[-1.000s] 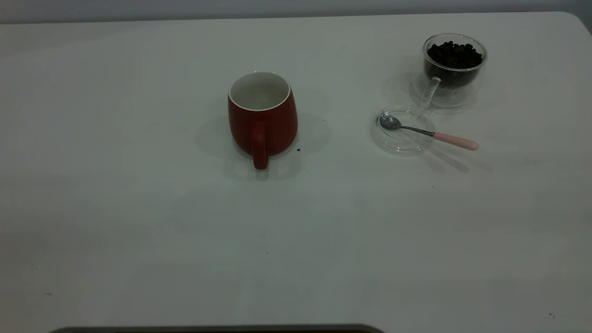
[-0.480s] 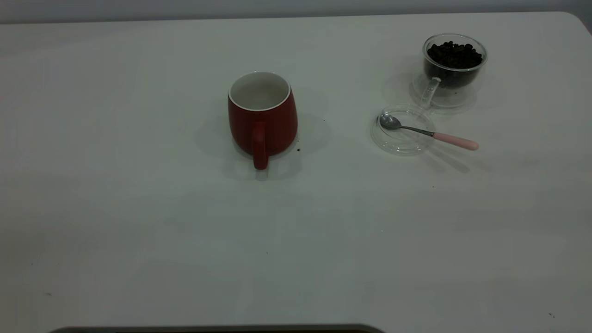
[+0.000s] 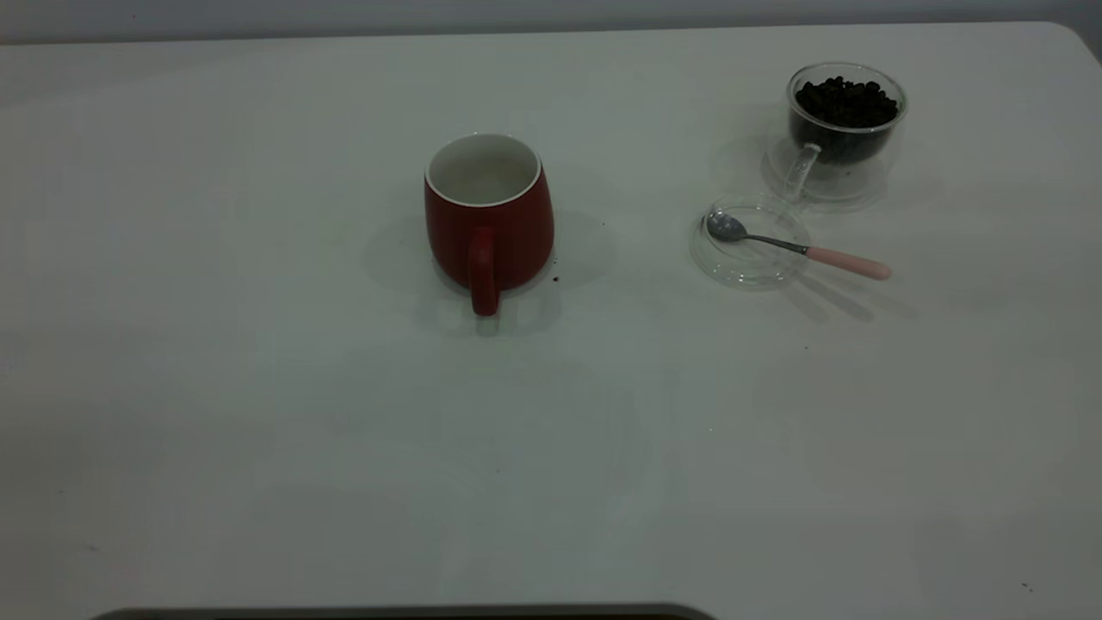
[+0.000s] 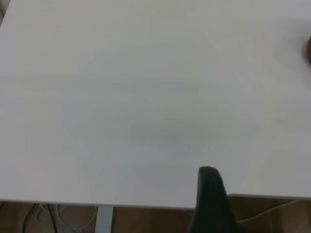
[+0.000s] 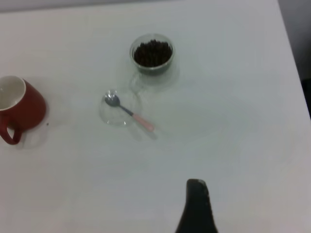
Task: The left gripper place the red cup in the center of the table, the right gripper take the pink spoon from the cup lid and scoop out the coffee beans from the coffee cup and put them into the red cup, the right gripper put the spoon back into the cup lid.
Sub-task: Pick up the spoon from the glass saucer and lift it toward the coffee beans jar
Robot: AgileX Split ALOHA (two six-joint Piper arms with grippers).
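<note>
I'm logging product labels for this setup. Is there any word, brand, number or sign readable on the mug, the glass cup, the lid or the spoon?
None: no readable text on the dark red ceramic mug, clear glass cup, glass lid or pink-handled spoon.

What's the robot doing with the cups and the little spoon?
Nothing is being held right now. The red cup stands upright mid-table, empty as far as can be seen. The pink spoon lies with its bowl in the cup lid, beside the coffee cup full of coffee beans. The right gripper is well back from them.
</note>
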